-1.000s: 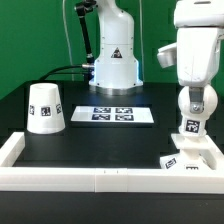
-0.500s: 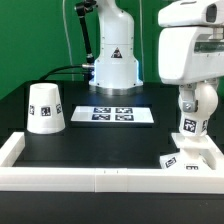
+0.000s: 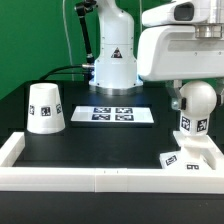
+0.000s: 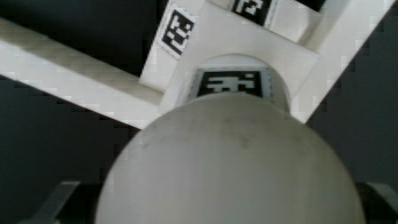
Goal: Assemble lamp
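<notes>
The lamp's round bulb (image 3: pixel 197 98) stands on its short tagged stem (image 3: pixel 190 124) over the flat square base (image 3: pixel 192 156), at the exterior view's right near the front wall. My gripper (image 4: pixel 214 202) comes down from above. Its dark fingers (image 4: pixel 57 200) lie against both sides of the bulb (image 4: pixel 222 160), so it is shut on the bulb. The arm's broad white hand (image 3: pixel 185 45) is just above the bulb's top in the exterior view. The tapered shade (image 3: pixel 44 108) stands mouth down at the exterior view's left, apart from the gripper. A tag on the base (image 4: pixel 228 85) shows below the bulb.
The marker board (image 3: pixel 112 114) lies in the middle of the black table. A low white wall (image 3: pixel 90 178) runs along the front and both sides. The robot's own pedestal (image 3: pixel 114 62) rises behind the marker board.
The hand has turned above the bulb and now shows a much wider face. The bulb has stayed in about the same place. Shade and base have stayed put.
</notes>
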Motion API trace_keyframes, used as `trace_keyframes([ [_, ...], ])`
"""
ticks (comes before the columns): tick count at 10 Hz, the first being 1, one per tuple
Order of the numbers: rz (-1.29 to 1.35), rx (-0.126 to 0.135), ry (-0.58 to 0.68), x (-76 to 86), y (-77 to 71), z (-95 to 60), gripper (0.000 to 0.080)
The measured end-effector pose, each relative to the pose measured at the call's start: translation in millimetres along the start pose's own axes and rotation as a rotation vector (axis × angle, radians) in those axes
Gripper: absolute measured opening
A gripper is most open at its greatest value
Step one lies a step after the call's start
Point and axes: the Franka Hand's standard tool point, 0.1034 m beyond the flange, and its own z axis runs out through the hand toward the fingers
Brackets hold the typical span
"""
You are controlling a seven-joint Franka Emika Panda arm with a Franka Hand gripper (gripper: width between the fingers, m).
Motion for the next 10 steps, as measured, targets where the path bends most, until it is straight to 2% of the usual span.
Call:
trace_keyframes([
  [6, 0.316, -0.007, -0.002, -2.3, 8.0, 1.0, 0.0579],
  [10, 0.778, -0.002, -0.047, -13.2, 10.4, 2.6, 0.0579],
])
